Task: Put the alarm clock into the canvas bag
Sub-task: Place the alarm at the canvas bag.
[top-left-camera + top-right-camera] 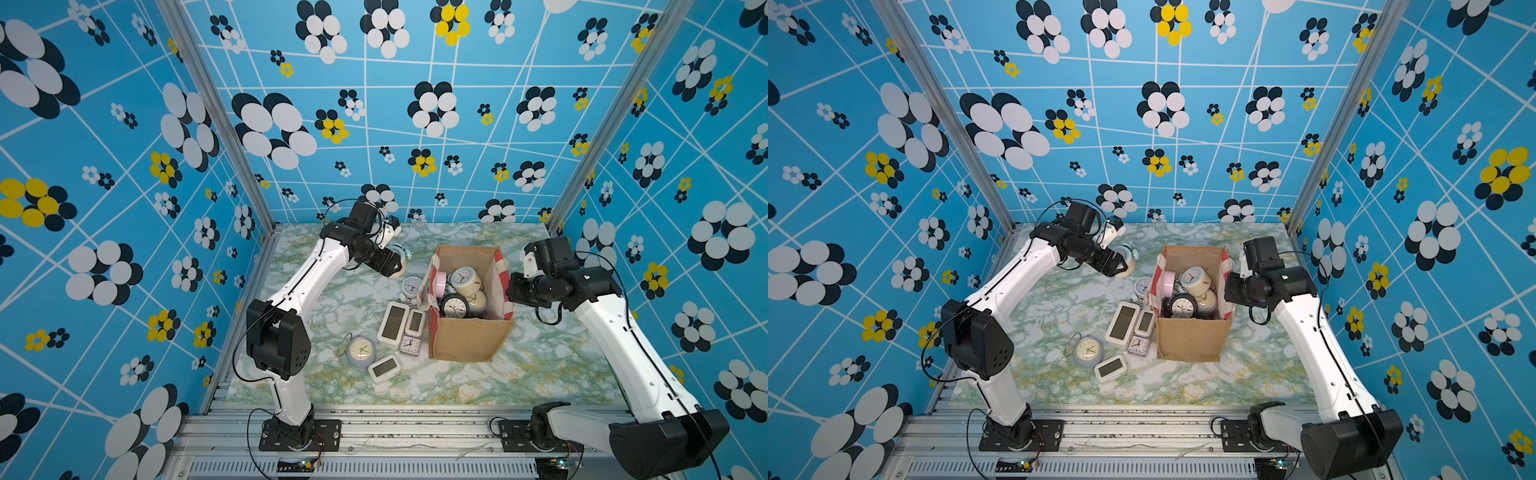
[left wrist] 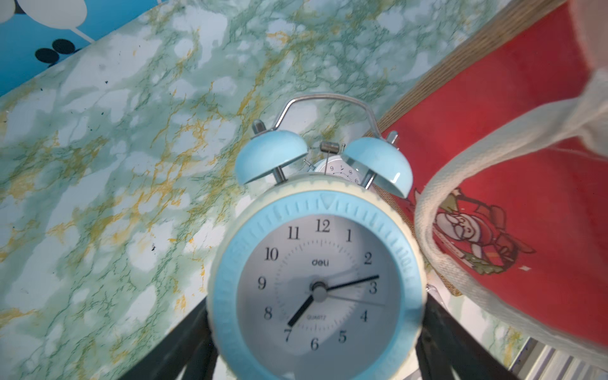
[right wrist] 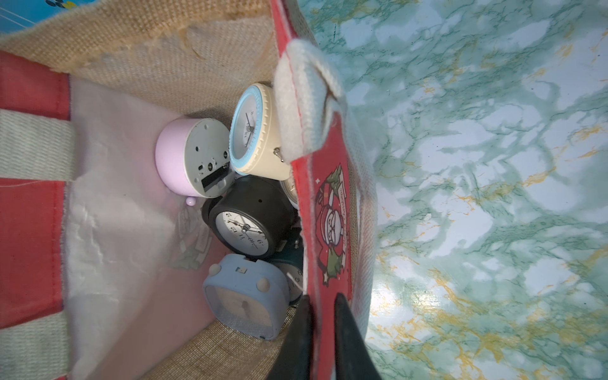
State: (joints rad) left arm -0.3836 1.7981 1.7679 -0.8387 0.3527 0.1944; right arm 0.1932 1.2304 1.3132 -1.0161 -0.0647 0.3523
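Observation:
A round cream alarm clock [image 2: 316,279] with a pale-blue bezel hangs above the marble table, left of the canvas bag [image 1: 465,340]. My left gripper [image 1: 395,264] is shut on the clock's sides, and its dark fingers [image 2: 184,345] show on either side of it. The bag stands upright with its mouth open and holds several clocks [image 3: 250,131], one of them black [image 1: 454,306]. My right gripper [image 3: 320,306] straddles the bag's red side panel [image 3: 329,184] at the rim. Its jaws are slightly apart, with the panel between them.
On the table left of the bag lie a small twin-bell clock [image 1: 411,286], two white digital clocks [image 1: 392,324] and a small square clock [image 1: 409,345]. A round cream-faced clock [image 1: 360,351] and another digital clock [image 1: 384,368] lie nearer the front. A white handle [image 2: 460,171] hangs down the bag's side.

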